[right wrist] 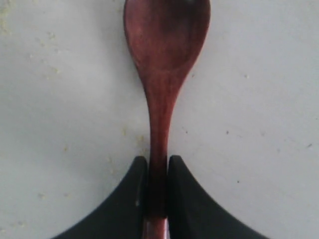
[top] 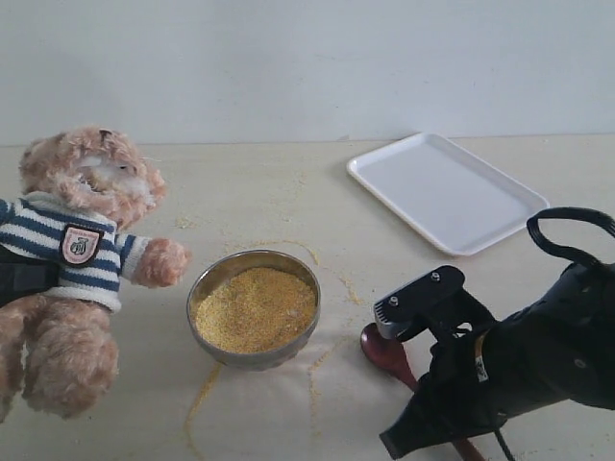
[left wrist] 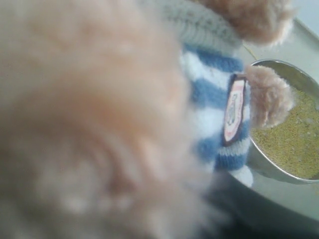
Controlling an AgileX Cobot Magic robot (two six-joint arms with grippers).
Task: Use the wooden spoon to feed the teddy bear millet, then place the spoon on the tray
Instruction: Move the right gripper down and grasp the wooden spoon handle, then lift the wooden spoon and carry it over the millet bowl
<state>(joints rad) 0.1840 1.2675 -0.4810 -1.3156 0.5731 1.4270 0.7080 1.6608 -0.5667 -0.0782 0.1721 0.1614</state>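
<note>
The teddy bear leans at the table's left, its paw near the round metal bowl of millet. My left gripper shows as a dark shape at the bear's side. In the left wrist view blurred fur fills the picture, with the striped shirt, the millet and one dark finger against the bear. The wooden spoon lies on the table right of the bowl, its scoop empty. My right gripper is shut on its handle, low over the table.
The white tray lies at the back right, apart from the right arm. Loose millet trails run on the table around the metal bowl. A black cable loop arches above the right arm.
</note>
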